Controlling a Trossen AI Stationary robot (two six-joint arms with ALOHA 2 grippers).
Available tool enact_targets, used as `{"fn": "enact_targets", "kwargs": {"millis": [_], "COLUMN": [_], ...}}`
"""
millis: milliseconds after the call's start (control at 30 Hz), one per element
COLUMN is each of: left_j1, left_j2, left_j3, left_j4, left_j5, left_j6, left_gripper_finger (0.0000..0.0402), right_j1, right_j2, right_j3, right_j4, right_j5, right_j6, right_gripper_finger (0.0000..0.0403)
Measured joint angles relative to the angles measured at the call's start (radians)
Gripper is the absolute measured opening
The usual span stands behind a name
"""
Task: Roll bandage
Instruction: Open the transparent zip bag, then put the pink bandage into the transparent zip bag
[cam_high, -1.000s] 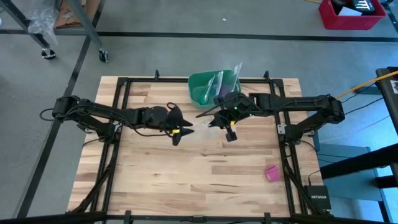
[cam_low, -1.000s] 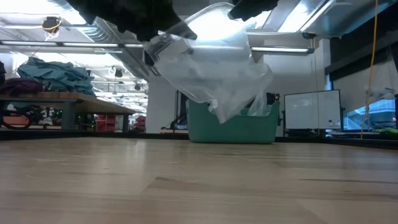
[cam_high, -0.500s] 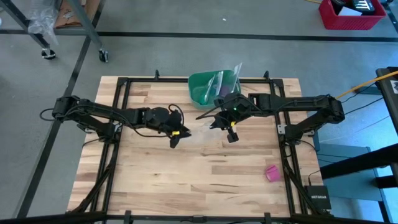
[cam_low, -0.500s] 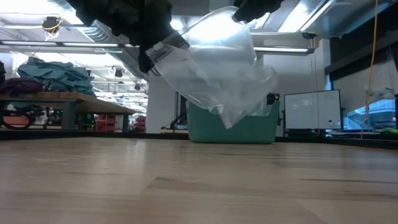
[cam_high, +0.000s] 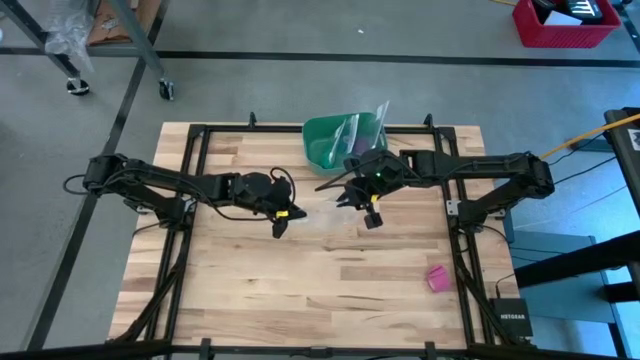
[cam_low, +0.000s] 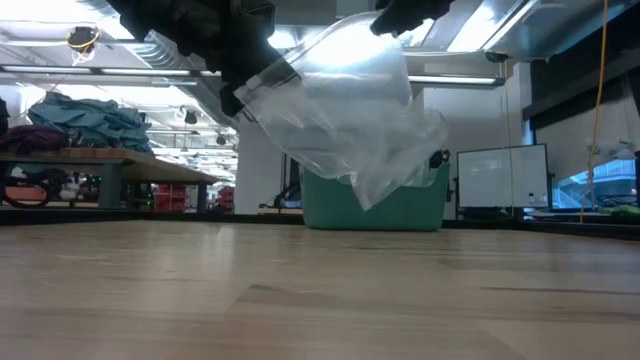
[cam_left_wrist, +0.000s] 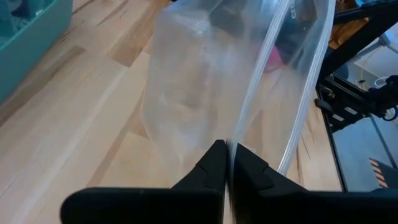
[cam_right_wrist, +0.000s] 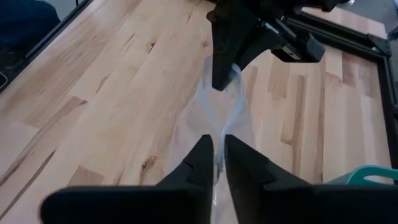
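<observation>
Since a second ago the left gripper (cam_high: 283, 219) has closed its fingers fully on one edge of the clear crinkly plastic bag (cam_low: 345, 115), which now hangs slightly lower above the pale wooden slatted table (cam_high: 300, 290). One green plastic bowl (cam_high: 335, 140) sits at the table's far edge, behind the bag. Two dark arms meet over the table's middle, each holding the one bag: the left wrist view shows that gripper's jaws pinched tight on the bag's seam, while the right gripper (cam_right_wrist: 217, 149) has its jaws almost together with the film between them, a thin gap showing, so it may be loosening. One small bright pink bandage roll (cam_high: 437, 278) lies by itself on the table near the right front corner, well apart from both grippers. Judging by this, the step in hand is readying or opening the bag, not rolling; the next move probably calls for one gripper to free itself and reach the bandage.
</observation>
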Motion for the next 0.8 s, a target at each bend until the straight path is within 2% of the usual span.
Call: {"fn": "enact_targets", "kwargs": {"millis": [100, 300, 500, 633, 800], "left_j1": [0.0, 0.0, 0.002, 0.002, 0.002], "left_j2": [-0.019, -0.086, -0.175, -0.234, -0.275], "left_j3": [0.0, 0.0, 0.0, 0.0, 0.0], "left_j4": [-0.032, -0.202, -0.377, -0.468, -0.528], "left_j5": [0.0, 0.0, -0.001, -0.001, -0.005], "left_j6": [-0.001, -0.001, -0.005, -0.025, -0.034], "left_gripper_finger": [0.0, 0.0, 0.0, 0.0, 0.0], "right_j1": [0.0, 0.0, 0.0, 0.0, 0.0], "right_j2": [0.0, 0.0, 0.0, 0.0, -0.001], "right_j3": [0.0, 0.0, 0.018, 0.097, 0.243], "right_j4": [0.02, 0.04, 0.015, -0.104, -0.374], "right_j5": [0.0, 0.0, 0.0, 0.0, 0.023], "right_j6": [0.001, 0.002, 0.002, -0.001, -0.007], "right_gripper_finger": [0.0067, 0.0126, 0.0153, 0.0153, 0.0153]}}
